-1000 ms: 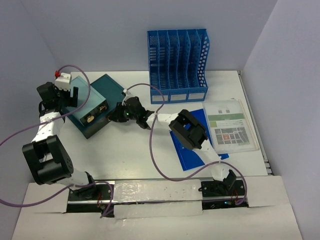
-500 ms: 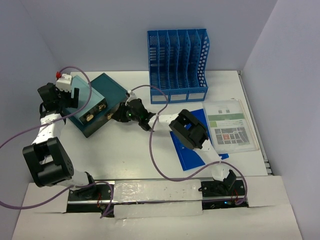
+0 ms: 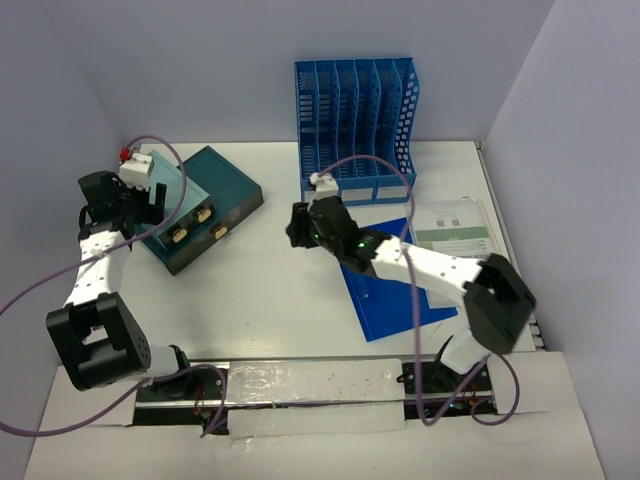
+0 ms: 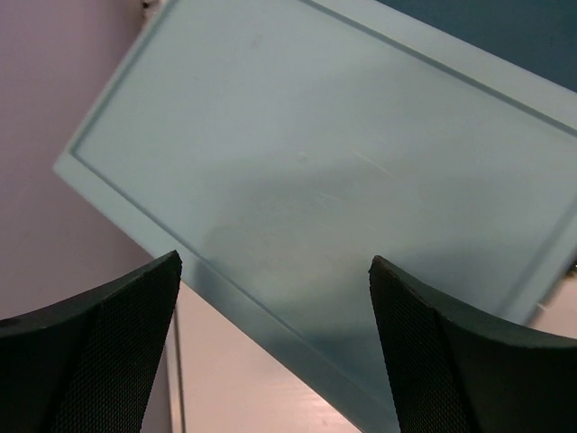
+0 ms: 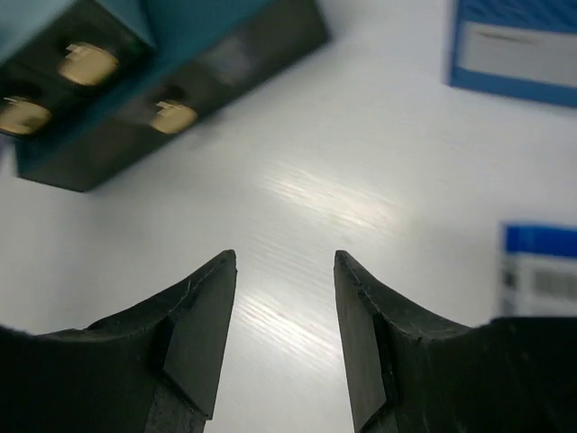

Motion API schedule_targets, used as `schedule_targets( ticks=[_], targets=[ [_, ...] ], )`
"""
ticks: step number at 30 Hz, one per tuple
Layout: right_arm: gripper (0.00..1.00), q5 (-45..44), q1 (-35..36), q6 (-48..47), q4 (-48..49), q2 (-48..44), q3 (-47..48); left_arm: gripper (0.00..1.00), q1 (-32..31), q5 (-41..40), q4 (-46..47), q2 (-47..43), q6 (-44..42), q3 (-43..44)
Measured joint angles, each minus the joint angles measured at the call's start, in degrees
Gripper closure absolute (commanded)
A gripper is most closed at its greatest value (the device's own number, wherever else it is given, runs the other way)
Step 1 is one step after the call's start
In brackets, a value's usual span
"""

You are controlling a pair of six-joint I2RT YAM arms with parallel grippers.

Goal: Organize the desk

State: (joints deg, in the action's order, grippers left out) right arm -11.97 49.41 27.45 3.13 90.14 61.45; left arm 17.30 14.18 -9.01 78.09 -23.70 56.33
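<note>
Top external view: the worktop lies white between lavender walls, with the teal box far left, the file rack far centre and the blue folder to the right.
Left fingers: spread wide, empty, above the box's pale lid.
Right fingers: a narrower gap, empty, over bare worktop.
Step, as I judge it: leaving the box; bring the right fingers to the blue folder before closing.
Right wrist view: brass latches shown close, mere specks from above.
Left wrist view: the lid's raised border.
</note>
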Motion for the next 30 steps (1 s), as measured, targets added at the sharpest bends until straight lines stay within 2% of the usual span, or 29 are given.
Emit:
schedule_targets(
  ticks=[4,8,10,14,16,18,22,25,30],
  targets=[
    [0.39,-9.0,1.62,0.73,-14.42,-6.33,-3.79,0.07,-1.24,1.19,-6.06,-2.9,0.62,0.07],
    [0.28,-15.33,7.62,5.66,-30.52,-8.33,-6.93,0.06,-2.23,3.79,-13.84,-10.0,1.27,0.05],
    [0.22,-16.67,10.29,8.7,-34.45,-10.96,-9.8,0.05,-2.48,5.22,-16.83,-14.55,1.48,0.05],
    [0.21,-19.67,10.29,13.57,-39.92,-19.36,-14.84,0.04,-2.79,6.55,-20.97,-21.85,1.74,-0.17],
    [0.22,-21.36,8.63,14.43,-42.06,-22.92,-14.78,0.04,-2.97,7.09,-22.5,-24.48,2.05,-0.77],
    [0.17,-22.91,6.85,14.28,-44.25,-24.29,-12.52,0.04,-3.06,7.79,-24.22,-26.02,2.27,-1.48],
    [0.15,-24.14,1.24,11.0,-46.91,-21.51,-3.89,0.04,-3.32,8.82,-27.89,-27.37,2.51,-2.76],
    [0.15,-22.6,-7.15,6.06,-45.84,-17.3,1.28,0.03,-3.35,9.02,-30.36,-29.13,2.4,-3.38],
    [0.14,-19.36,-20.76,-0.26,-44.95,-8.86,3.12,0.03,-3.39,10.04,-32.46,-32.89,1.75,-3.49]
  ],
)
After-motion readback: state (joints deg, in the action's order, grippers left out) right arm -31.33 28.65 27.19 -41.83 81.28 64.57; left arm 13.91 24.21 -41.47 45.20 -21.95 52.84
